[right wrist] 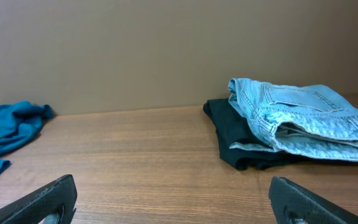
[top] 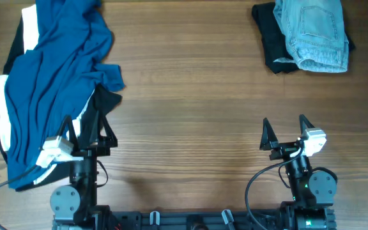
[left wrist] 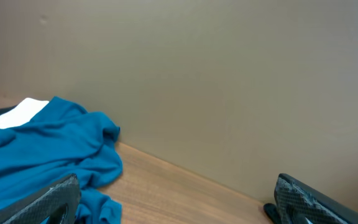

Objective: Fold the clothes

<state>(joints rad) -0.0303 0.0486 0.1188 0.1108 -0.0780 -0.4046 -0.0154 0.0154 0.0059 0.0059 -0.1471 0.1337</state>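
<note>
The pale blue denim shorts [top: 315, 32] lie folded on top of a folded black garment [top: 270, 38] at the far right of the table; both also show in the right wrist view, shorts [right wrist: 303, 121] over black garment [right wrist: 235, 137]. A crumpled deep-blue garment [top: 56, 70] with white [top: 2, 115] and black [top: 104, 105] cloth under it lies at the left, and it shows in the left wrist view [left wrist: 36, 149]. My left gripper [top: 88, 131] is open and empty at the pile's near right edge. My right gripper [top: 286, 131] is open and empty, well short of the shorts.
The wooden table [top: 190, 96] runs between the two piles. A plain wall [right wrist: 135, 50] stands behind the table's far edge. Arm bases and cables sit along the near edge [top: 190, 217].
</note>
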